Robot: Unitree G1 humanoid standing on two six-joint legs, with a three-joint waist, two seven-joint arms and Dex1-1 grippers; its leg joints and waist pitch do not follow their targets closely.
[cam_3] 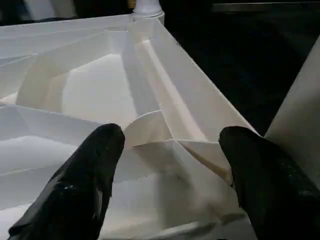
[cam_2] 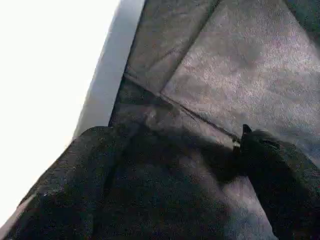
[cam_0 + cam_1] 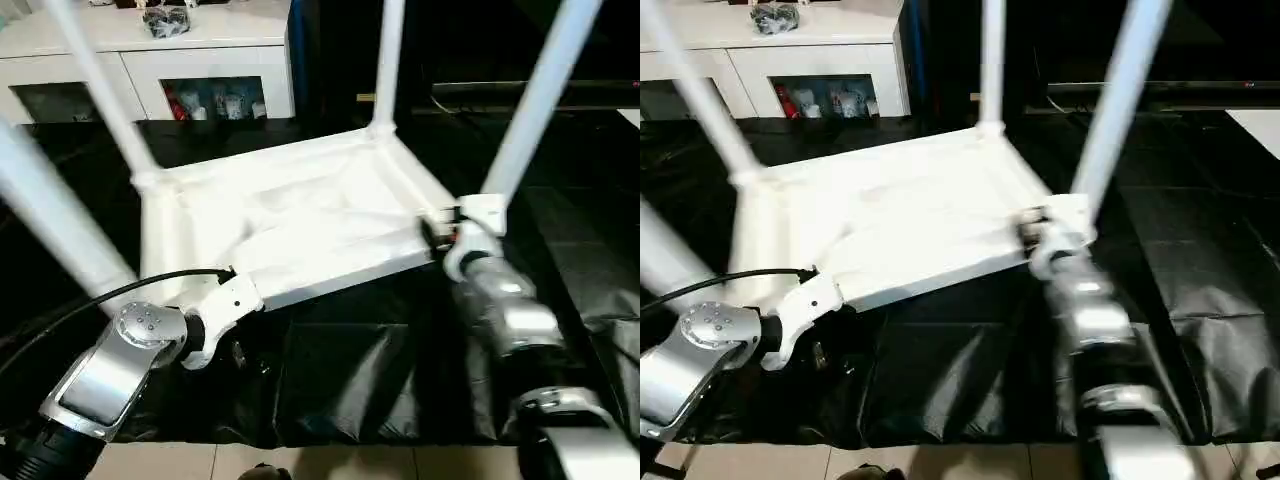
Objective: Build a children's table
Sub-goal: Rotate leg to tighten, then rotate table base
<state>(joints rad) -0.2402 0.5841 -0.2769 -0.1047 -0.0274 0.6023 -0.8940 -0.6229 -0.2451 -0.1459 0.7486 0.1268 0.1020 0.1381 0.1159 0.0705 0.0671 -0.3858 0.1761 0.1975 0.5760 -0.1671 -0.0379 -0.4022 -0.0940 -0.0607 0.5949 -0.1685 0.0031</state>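
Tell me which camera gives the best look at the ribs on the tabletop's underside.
The right wrist view: the ribs show close up, between that gripper's fingers. Both eye views show the whole upturned tabletop from farther off. The left wrist view catches just a white edge.

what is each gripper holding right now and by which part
The left gripper stands open beside the children's table, holding nothing. The right gripper straddles the table's near right corner; whether it grips cannot be told.
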